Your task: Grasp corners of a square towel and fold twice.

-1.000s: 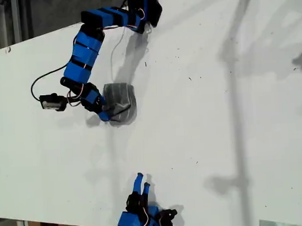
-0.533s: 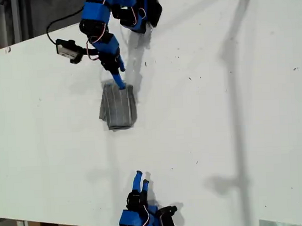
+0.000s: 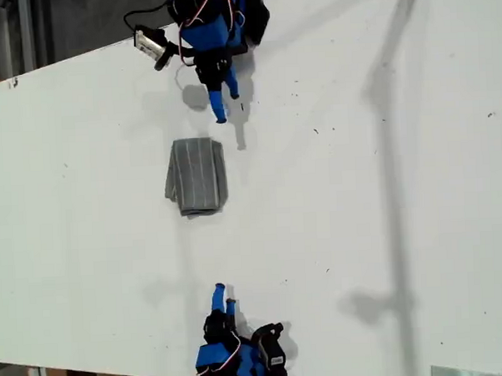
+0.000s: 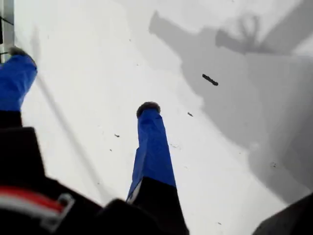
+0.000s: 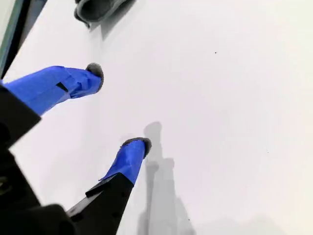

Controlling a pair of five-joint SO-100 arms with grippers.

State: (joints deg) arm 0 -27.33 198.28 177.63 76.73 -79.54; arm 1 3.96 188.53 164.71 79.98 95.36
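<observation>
The towel (image 3: 197,175), folded into a compact grey striped rectangle, lies flat on the white table (image 3: 384,190), in the exterior view's left half, between the two arms and touching neither. My second gripper (image 5: 120,108) has its blue fingers (image 5: 128,160) spread apart with nothing between them, and an edge of the towel (image 5: 98,9) shows well beyond its tips. My first gripper (image 4: 83,81) likewise stands open and empty above bare table.
</observation>
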